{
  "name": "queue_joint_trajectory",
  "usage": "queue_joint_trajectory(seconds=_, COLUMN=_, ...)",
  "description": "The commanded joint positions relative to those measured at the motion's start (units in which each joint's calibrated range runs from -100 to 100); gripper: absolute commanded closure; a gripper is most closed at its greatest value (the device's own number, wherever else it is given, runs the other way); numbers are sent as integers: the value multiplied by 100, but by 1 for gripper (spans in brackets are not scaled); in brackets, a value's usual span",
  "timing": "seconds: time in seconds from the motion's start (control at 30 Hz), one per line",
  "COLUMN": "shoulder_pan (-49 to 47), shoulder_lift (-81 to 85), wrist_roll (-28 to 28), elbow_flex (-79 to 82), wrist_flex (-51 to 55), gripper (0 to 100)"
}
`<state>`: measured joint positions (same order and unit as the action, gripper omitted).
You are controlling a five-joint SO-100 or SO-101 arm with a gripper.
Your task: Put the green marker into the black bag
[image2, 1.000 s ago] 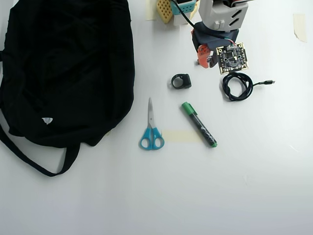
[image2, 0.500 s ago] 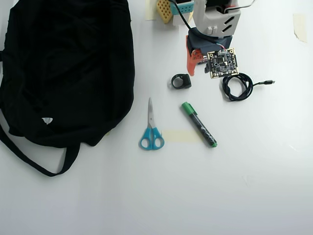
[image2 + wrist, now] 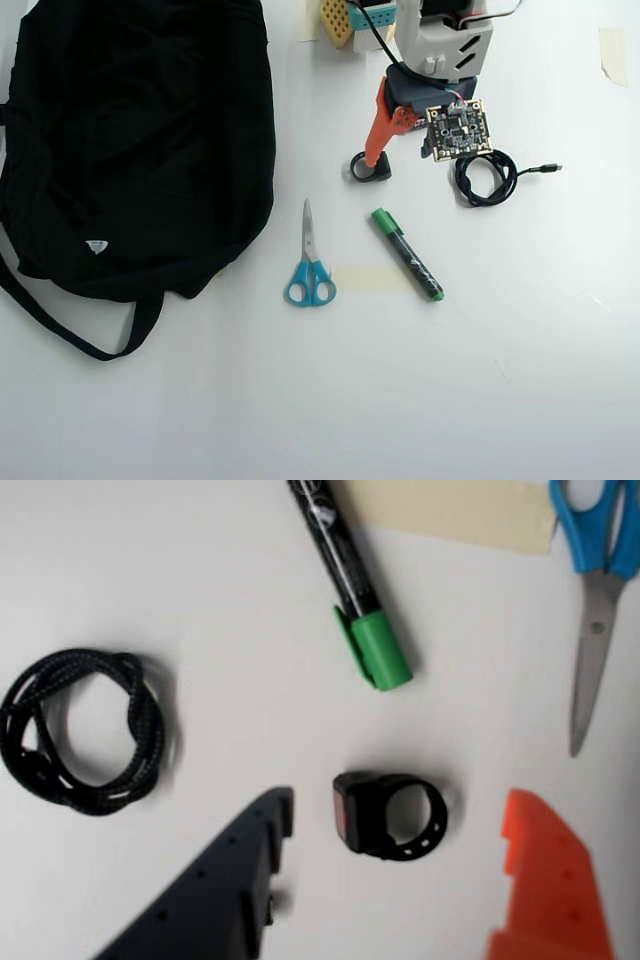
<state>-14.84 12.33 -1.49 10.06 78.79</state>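
Wrist view: jaws spread, gripper (image 3: 390, 880) straddling a black ring-shaped clip (image 3: 390, 815); green marker (image 3: 350, 580) just beyond, untouched.
Overhead view: marker lies on desk (image 3: 450, 400) (beside scissors (image 3: 309, 262)), black bag (image 3: 130, 140) well apart.

Bright, even light, soft faint shadows (wrist view slightly blurred); overhead view sharp, white table (image 3: 520, 380) near overexposed.

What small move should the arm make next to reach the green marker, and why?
Probably reach further forward, past the small black ring. In the wrist view the open gripper straddles that ring, while the green marker lies beyond it, untouched. In the overhead view the marker lies below the ring, to the right of the scissors, far from the black bag.
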Motion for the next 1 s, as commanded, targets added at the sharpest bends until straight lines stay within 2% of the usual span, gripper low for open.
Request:
queue_joint_trajectory(seconds=0.0, shoulder_pan=-57, shoulder_lift=-121, wrist_roll=180, elbow_flex=-18, wrist_flex=-24, gripper=73)
queue_joint_trajectory(seconds=0.5, shoulder_pan=325, shoulder_lift=-776, wrist_roll=1470, elbow_flex=-207, wrist_flex=-308, gripper=73)
queue_joint_trajectory(seconds=0.8, shoulder_pan=474, shoulder_lift=-776, wrist_roll=1554, elbow_flex=-171, wrist_flex=-454, gripper=73)
queue_joint_trajectory(seconds=0.97, shoulder_pan=415, shoulder_lift=-785, wrist_roll=1817, elbow_flex=-117, wrist_flex=-454, gripper=73)
